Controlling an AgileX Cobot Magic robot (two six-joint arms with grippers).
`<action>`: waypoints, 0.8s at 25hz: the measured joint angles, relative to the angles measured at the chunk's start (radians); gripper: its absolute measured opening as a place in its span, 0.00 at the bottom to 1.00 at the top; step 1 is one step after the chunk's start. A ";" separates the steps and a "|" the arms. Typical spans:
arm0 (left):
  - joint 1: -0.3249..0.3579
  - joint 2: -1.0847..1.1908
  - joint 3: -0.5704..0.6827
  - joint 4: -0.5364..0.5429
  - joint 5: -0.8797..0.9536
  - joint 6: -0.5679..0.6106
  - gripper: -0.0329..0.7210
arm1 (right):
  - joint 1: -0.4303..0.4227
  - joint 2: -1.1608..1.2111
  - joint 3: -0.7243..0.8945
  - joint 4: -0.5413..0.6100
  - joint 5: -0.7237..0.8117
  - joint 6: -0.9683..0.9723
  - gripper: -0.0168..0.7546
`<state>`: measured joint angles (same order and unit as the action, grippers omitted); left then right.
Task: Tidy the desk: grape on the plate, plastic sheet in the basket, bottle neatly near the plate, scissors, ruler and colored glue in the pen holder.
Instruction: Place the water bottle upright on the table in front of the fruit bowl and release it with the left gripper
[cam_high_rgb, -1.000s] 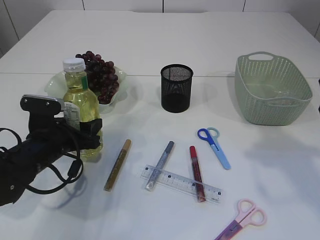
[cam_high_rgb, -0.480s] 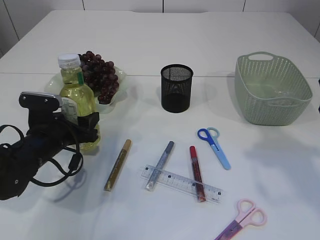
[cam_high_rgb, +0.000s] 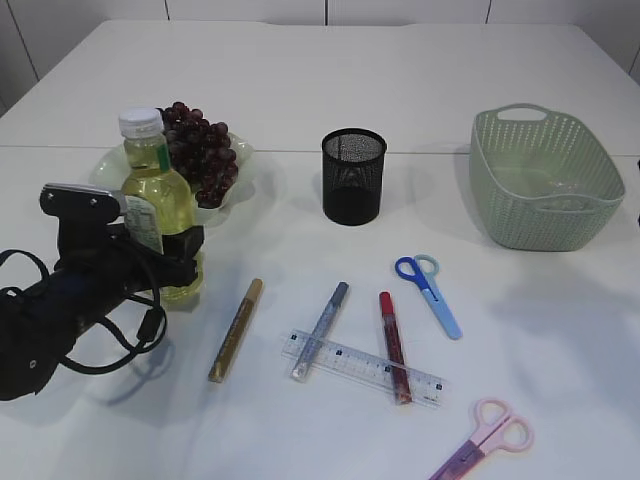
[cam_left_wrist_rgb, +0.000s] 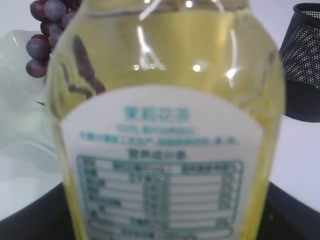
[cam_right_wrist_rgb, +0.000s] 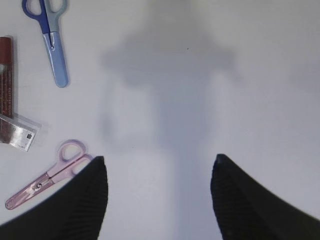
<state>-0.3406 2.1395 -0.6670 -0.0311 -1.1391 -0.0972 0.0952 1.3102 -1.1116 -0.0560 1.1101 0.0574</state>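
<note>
The bottle (cam_high_rgb: 158, 215) of yellow liquid stands upright just in front of the plate (cam_high_rgb: 107, 166), which holds the grape (cam_high_rgb: 202, 150) bunch. My left gripper (cam_high_rgb: 168, 258) has its jaws on either side of the bottle (cam_left_wrist_rgb: 165, 125); whether they press it is unclear. Gold (cam_high_rgb: 236, 330), silver (cam_high_rgb: 322, 330) and red glue (cam_high_rgb: 393, 345) sticks lie by the ruler (cam_high_rgb: 365, 367). Blue scissors (cam_high_rgb: 430, 290) and pink scissors (cam_high_rgb: 490, 440) lie to the right. My right gripper (cam_right_wrist_rgb: 160, 159) hangs open over bare table. A clear glint on the basket (cam_high_rgb: 545, 180) floor may be the plastic sheet.
The black mesh pen holder (cam_high_rgb: 353, 175) stands mid-table behind the glue sticks. In the right wrist view the pink scissors (cam_right_wrist_rgb: 50, 175) lie beside the left finger, with the blue scissors (cam_right_wrist_rgb: 50, 45) farther off. The left arm's cables trail at the front left.
The bottle was already standing upright close to the plate and has barely moved. The right side is unchanged.
</note>
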 joint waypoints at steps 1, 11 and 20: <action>0.000 0.000 0.000 0.000 0.000 0.000 0.80 | 0.000 0.000 0.000 0.000 0.002 0.000 0.68; 0.000 0.000 0.000 0.031 0.000 0.000 0.87 | 0.000 0.000 0.000 0.000 0.003 0.000 0.68; 0.000 -0.119 0.075 0.031 -0.002 0.000 0.87 | 0.000 0.000 0.000 0.000 0.003 0.000 0.68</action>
<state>-0.3406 2.0206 -0.5918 0.0000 -1.1407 -0.0972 0.0952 1.3102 -1.1116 -0.0560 1.1130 0.0574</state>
